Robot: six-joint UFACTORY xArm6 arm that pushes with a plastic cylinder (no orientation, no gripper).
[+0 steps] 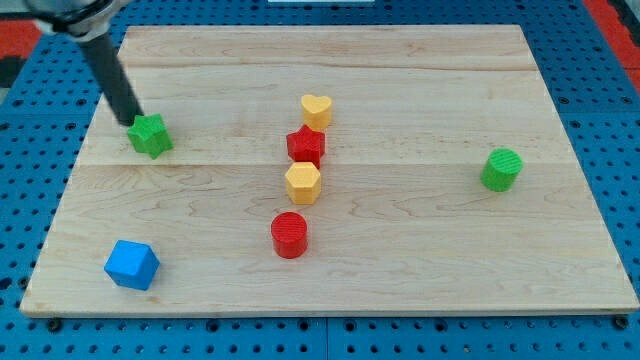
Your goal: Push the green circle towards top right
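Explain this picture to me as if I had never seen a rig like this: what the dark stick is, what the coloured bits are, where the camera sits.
There is one picture, looking down at an angle on a wooden board; where the camera is mounted is not on record. The dark rod is the end of a robot arm. It holds nothing: my tip only slides along the board and pushes blocks. Right now it sits against the green star, near the view's top left. The green circle stands alone at the right. In the middle run a yellow heart, red star, yellow hexagon and red circle. A blue cube lies at bottom left.
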